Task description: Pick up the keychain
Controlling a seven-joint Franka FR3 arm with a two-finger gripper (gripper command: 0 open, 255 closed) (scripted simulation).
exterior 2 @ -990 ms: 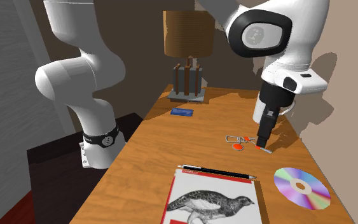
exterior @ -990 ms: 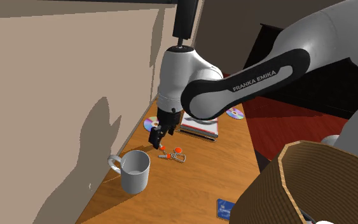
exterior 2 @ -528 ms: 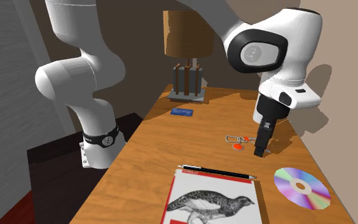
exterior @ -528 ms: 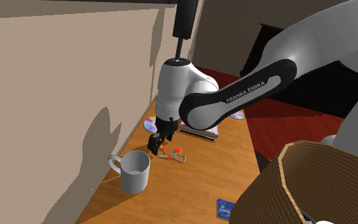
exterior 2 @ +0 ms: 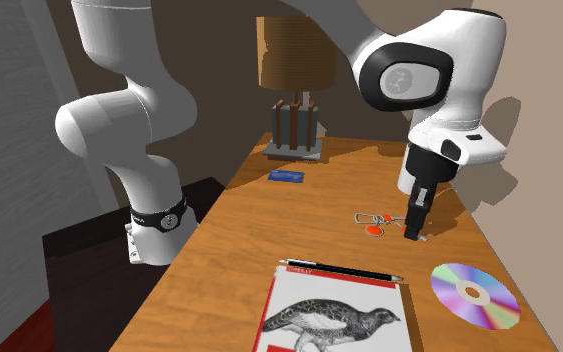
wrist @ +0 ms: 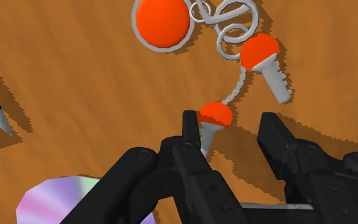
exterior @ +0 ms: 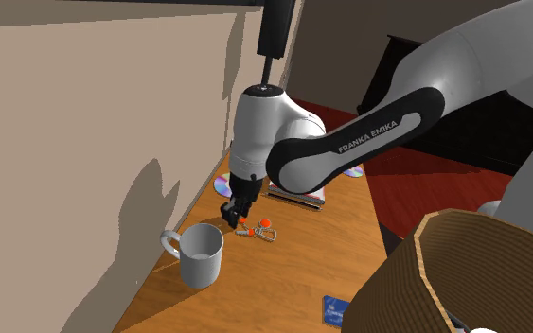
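Over the last second the gripper has sunk from above the keychain to the wooden tabletop and twisted a little. Its fingers, spread apart, now straddle the end key without clasping it, so closing looks like the step in hand. The keychain lies flat at the CD's 10 o'clock in the second exterior view and at the white mug's 2 o'clock in the shoulder view: a round orange tag, tangled silver rings and two silver keys with orange heads on a thin chain, loose pieces that would probably slide easily.
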